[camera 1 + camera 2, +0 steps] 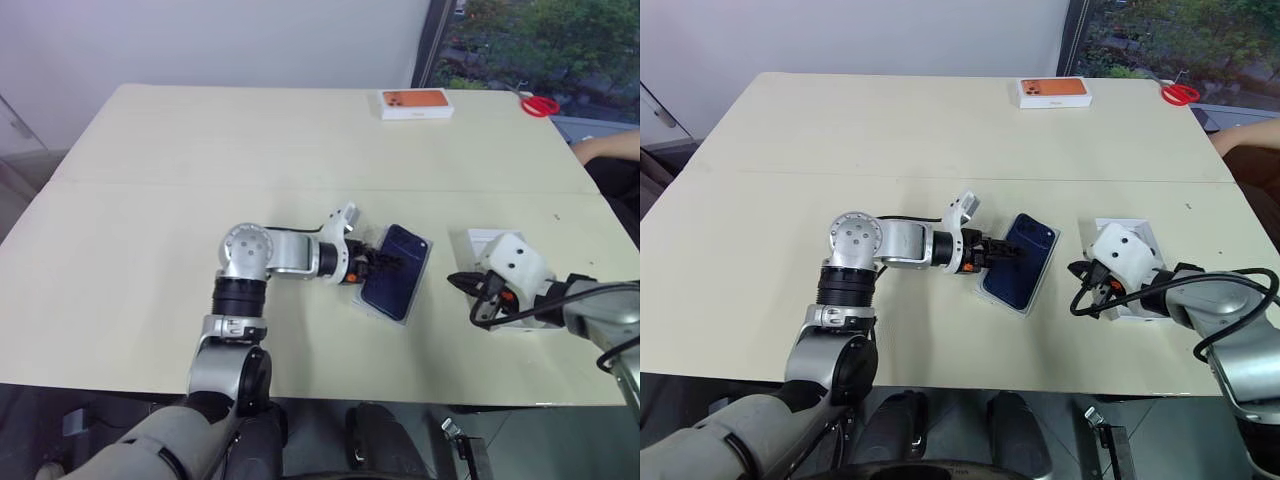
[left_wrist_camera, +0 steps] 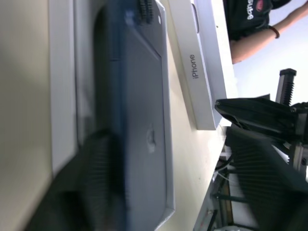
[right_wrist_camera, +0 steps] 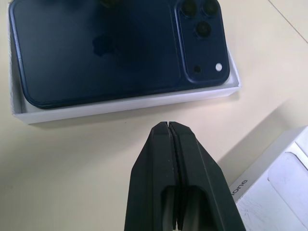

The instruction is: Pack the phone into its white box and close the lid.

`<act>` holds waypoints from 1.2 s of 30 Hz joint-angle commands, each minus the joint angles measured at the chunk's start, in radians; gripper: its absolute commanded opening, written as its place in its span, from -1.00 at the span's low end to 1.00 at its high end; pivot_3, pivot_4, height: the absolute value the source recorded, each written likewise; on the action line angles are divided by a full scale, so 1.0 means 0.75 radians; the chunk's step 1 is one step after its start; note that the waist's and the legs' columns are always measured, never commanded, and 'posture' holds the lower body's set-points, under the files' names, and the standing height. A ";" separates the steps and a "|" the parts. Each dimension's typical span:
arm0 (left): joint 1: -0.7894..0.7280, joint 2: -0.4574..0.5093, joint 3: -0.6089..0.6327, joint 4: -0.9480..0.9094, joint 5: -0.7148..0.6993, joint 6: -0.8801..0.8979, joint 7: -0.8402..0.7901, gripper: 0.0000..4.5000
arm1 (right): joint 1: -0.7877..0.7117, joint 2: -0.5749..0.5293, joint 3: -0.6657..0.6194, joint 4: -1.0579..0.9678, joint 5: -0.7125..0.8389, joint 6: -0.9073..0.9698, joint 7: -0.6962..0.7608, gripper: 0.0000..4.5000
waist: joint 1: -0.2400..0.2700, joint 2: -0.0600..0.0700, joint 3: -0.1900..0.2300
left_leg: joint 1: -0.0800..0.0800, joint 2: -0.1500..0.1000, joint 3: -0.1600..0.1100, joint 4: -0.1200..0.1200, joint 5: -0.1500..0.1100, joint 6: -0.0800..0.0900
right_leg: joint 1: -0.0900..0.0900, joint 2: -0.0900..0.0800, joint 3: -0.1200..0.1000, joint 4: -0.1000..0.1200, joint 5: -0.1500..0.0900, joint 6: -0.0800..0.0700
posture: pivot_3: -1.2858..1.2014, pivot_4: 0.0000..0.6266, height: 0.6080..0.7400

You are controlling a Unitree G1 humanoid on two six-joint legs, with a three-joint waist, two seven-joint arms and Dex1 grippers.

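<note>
The phone (image 1: 392, 272), dark navy with its camera cluster facing up, lies back up in the white box (image 3: 120, 107) at the middle of the table. My left gripper (image 1: 373, 262) is at the phone's left edge, open, and one of its fingers (image 2: 98, 185) rests against the phone's side. My right gripper (image 3: 168, 126) is shut and empty, hovering just right of the white box. The lid (image 1: 488, 243) sits on the table under my right hand, with "iPhone" printed on its side (image 2: 193, 67).
A white box with an orange phone picture (image 1: 416, 103) and red scissors (image 1: 540, 104) lie at the table's far edge. A person's arm (image 1: 610, 148) reaches in at the right. The table's front edge runs close below both hands.
</note>
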 commanded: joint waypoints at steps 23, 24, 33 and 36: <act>0.079 0.795 -1.087 -0.464 0.924 -1.085 -0.965 -0.66 | -0.078 -0.041 0.133 0.045 -0.062 0.006 -0.075 -1.00 | 0.005 0.001 0.000 | 0.000 0.000 0.001 0.000 0.000 0.000 | 0.001 -0.001 0.000 -0.001 0.000 -0.001 | 0.03 -0.52 1.00; 0.076 0.779 -1.088 -0.440 0.935 -1.097 -0.991 -0.66 | -0.081 -0.041 0.151 0.038 -0.068 0.012 -0.080 -1.00 | 0.004 0.001 0.000 | 0.000 0.001 0.001 0.000 0.000 0.000 | 0.001 0.000 0.000 -0.001 0.000 -0.001 | 0.03 -0.52 1.00; 0.070 0.691 -1.192 -0.368 1.061 -1.201 -1.257 -0.66 | -0.163 0.026 0.369 -0.012 -0.103 0.078 -0.150 -1.00 | 0.001 0.002 0.000 | 0.000 0.002 0.001 0.001 -0.001 0.002 | 0.000 0.002 0.000 0.000 0.000 -0.001 | 0.03 -0.52 1.00; 0.077 0.670 -1.198 -0.366 1.074 -1.182 -1.308 -0.66 | -0.184 0.040 0.397 0.007 -0.111 0.079 -0.164 -1.00 | 0.001 0.002 0.000 | -0.001 0.002 0.001 0.003 -0.002 0.004 | 0.001 0.001 0.000 0.000 0.000 0.000 | 0.03 -0.52 1.00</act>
